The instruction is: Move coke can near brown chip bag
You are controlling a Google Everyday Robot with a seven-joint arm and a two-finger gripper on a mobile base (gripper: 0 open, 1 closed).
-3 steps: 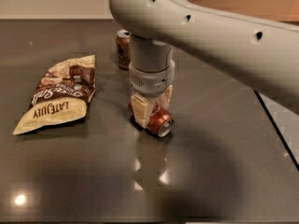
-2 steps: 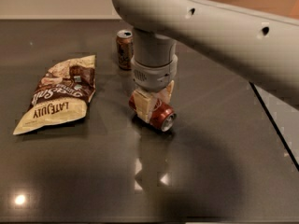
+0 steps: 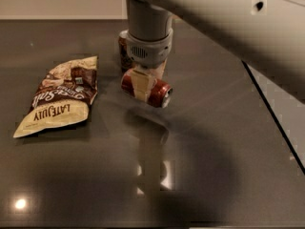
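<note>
While the gripper (image 3: 145, 87) hangs just right of the bag (image 3: 59, 95), you have it clamped across the middle of the can (image 3: 158, 93): one cream finger (image 3: 141, 80) shows over the red body, the other is hidden behind. The can is held on its side. Its long axis runs from the bag's upper right corner away and down toward the camera, silver top on the far end from the bag. It looks slightly off the table (image 3: 214, 128), judging by the dark reflection under it, though I can't be certain. The bag lies flat to the left, apart from the can, with a strip of bare table between. A dark can (image 3: 124, 51) stands behind the wrist, beyond the bag's top right corner. Your move likely turns on this: the goal lies left of the gripper, so carry left a touch and lower. Released on its side, the can may roll.
</note>
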